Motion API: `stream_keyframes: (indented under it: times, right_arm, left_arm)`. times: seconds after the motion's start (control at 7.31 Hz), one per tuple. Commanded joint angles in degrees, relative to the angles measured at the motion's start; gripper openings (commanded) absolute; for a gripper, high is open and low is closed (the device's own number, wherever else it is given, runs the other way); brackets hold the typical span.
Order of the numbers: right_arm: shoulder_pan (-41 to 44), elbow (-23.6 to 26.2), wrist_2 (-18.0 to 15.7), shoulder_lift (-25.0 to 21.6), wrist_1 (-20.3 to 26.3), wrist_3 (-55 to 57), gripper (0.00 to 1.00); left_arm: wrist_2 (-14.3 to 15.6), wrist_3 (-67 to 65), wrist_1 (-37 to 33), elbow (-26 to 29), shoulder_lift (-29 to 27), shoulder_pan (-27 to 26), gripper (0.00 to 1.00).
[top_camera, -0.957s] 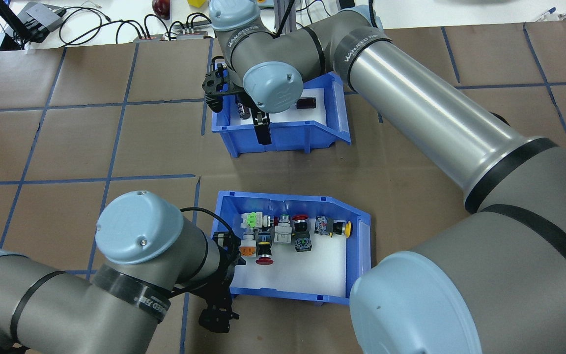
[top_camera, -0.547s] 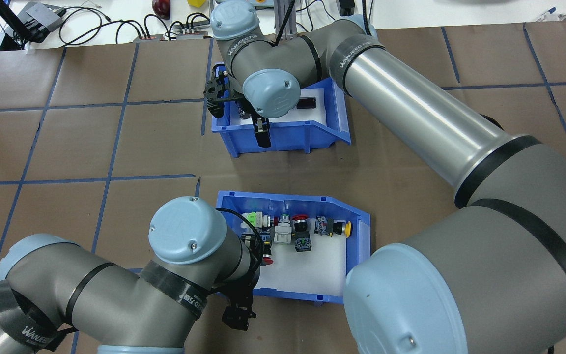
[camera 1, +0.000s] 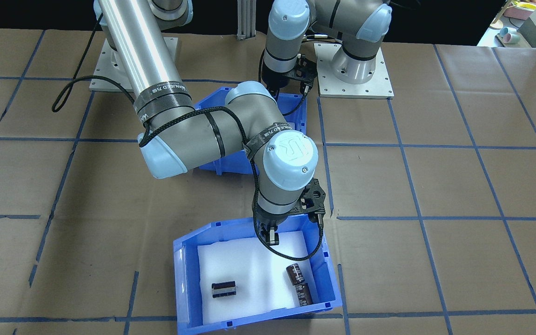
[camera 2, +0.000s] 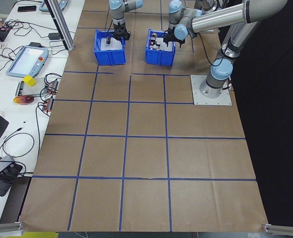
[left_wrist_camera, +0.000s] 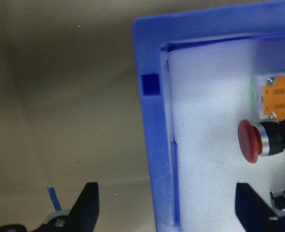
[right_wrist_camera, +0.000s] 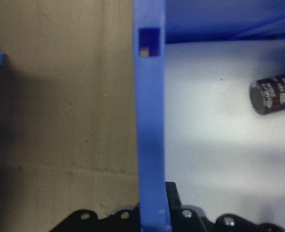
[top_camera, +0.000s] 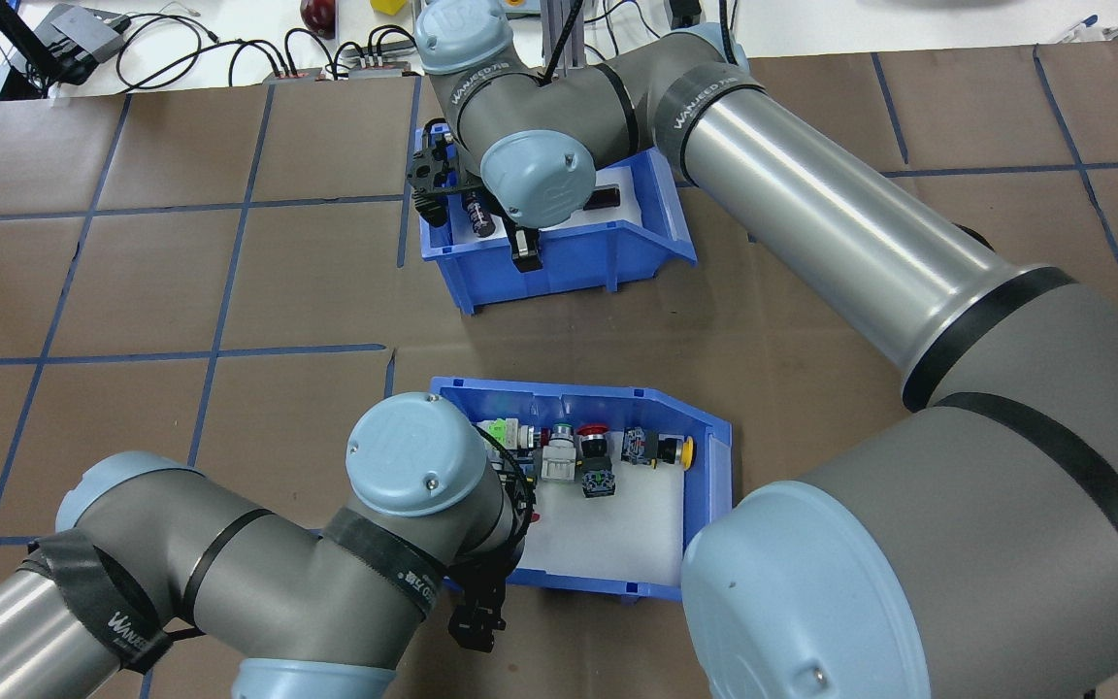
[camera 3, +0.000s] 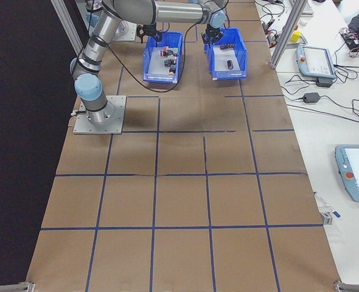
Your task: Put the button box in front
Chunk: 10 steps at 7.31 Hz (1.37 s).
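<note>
On the left, our left gripper (left_wrist_camera: pixel 166 205) stands wide open astride the near wall of the blue plastic button box with the white foam floor (top_camera: pixel 574 392). One black finger (left_wrist_camera: pixel 87 208) hangs outside over the brown paper and the other inside over the foam, neither touching the wall. It holds nothing yet. The box sits on the table on the robot's side. The matching blue plastic bin holding dark cylindrical capacitors (top_camera: pixel 578 260) sits beyond it, the two well apart.

To grip well, we should come down until the fingers overlap a good depth of wall, keeping the wall centred so both pads meet it together. The inner finger must stay clear of the red mushroom-head push button (left_wrist_camera: pixel 249 141), which lies near its path.

On the right, our right gripper (top_camera: pixel 524 257) sits on the near wall of the capacitor bin. In its wrist view the wall runs straight into the jaw base, so we judge it clamped there. We would lift the button box only slightly and keep it level, so the switches don't slide.
</note>
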Motion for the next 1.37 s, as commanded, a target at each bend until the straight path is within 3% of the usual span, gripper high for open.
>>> stream_keyframes:
  times: [0.0, 0.14, 0.27, 0.41, 0.55, 0.68, 0.96, 1.23]
  right_arm:
    - [-2.0, -1.2, -1.4, -3.0, 0.2, -0.3, 0.09]
    - [-4.9, -0.8, -2.4, -3.9, 0.8, -1.0, 0.09]
    - [-8.3, -0.6, -2.8, -4.8, 1.2, -4.4, 0.09]
    - [-11.7, 0.1, -2.8, -5.9, 1.3, -5.4, 0.09]
    - [-15.6, 1.5, -2.7, -7.1, 1.4, -5.6, 0.09]
    - [-19.0, 3.8, -2.6, -8.6, 1.4, -5.5, 0.09]
    - [-25.4, 10.7, -1.5, -13.4, 1.2, -7.7, 0.09]
    - [-30.8, 18.2, -1.6, -19.7, 0.8, -17.4, 0.09]
  left_arm:
    - [1.0, -0.5, 1.4, 0.0, -2.0, -0.6, 0.93]
    - [0.9, -0.4, 1.5, 0.0, -2.8, -1.2, 0.9]
    - [0.9, -0.7, 3.7, 0.0, -3.2, -2.0, 0.79]
    - [0.5, -0.8, 4.2, -0.1, -3.1, -2.4, 0.58]
    - [-1.4, -2.5, 4.2, -0.1, -2.8, -3.0, 0.24]
    - [-6.3, -3.7, 4.0, -0.3, -2.5, -3.6, 0.01]
    - [-6.0, -3.6, 3.7, -0.1, -0.4, -3.8, 0.0]
    - [1.6, 0.2, 2.3, 2.4, 2.7, -1.3, 0.0]
